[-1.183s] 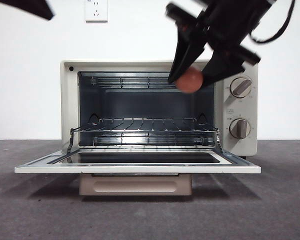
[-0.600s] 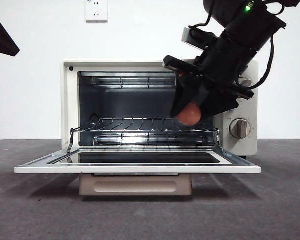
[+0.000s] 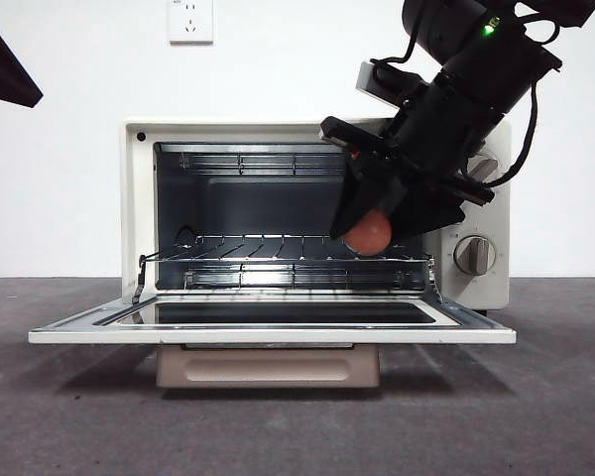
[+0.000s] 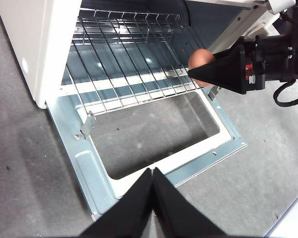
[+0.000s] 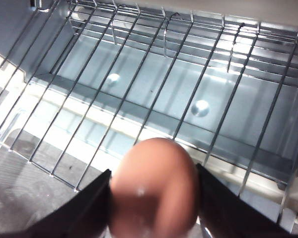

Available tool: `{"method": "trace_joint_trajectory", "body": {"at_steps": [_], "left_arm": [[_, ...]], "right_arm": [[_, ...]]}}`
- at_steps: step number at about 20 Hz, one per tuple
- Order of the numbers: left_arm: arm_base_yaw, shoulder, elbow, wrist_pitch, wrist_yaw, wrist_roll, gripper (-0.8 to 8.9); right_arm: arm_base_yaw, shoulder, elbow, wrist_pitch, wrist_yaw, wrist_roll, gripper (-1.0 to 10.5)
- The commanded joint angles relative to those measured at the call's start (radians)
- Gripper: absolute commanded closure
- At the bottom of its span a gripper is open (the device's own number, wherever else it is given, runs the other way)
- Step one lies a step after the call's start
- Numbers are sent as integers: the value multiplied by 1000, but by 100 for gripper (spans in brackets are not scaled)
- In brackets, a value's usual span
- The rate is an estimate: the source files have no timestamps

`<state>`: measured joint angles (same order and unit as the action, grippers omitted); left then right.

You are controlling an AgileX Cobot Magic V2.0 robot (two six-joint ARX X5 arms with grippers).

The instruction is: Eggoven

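The cream toaster oven (image 3: 139, 198) stands with its door (image 3: 273, 332) folded down flat and its wire rack (image 3: 278, 248) showing. My right gripper (image 3: 372, 233) is shut on the reddish-brown egg (image 3: 368, 233) and holds it just above the rack's right front part. In the right wrist view the egg (image 5: 154, 188) sits between the two black jaws over the rack wires (image 5: 154, 94). The left wrist view shows the egg (image 4: 202, 58) in the right gripper (image 4: 203, 74) at the oven's mouth. My left gripper (image 4: 152, 173) is shut and empty, above the open door (image 4: 154, 134).
Two knobs (image 3: 474, 254) sit on the oven's right panel, partly behind the right arm. A wall socket (image 3: 190, 20) is on the white wall. The oven stands on a grey table (image 3: 79, 416). A black tip of the left arm (image 3: 5, 69) shows at the upper left.
My right gripper came down with the egg from the oven's top edge to just above the rack. In the last half second it barely moved.
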<state>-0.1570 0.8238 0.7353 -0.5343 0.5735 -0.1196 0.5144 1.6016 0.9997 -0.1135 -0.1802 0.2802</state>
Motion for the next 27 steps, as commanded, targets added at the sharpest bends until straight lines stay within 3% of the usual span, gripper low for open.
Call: {"method": "trace_joint_trajectory", "body": {"at_steps": [1, 7, 17, 27], "left_arm": [[0, 5, 3, 9, 3, 4, 807], [0, 5, 3, 9, 3, 6, 807], [0, 5, 3, 9, 3, 7, 807], [1, 10, 3, 14, 2, 15, 807]], "right_arm": [[8, 39, 11, 7, -3, 9, 716], [9, 38, 14, 16, -2, 27, 646], [12, 9, 43, -23, 43, 25, 645], [23, -240, 43, -160, 50, 21, 645]]}}
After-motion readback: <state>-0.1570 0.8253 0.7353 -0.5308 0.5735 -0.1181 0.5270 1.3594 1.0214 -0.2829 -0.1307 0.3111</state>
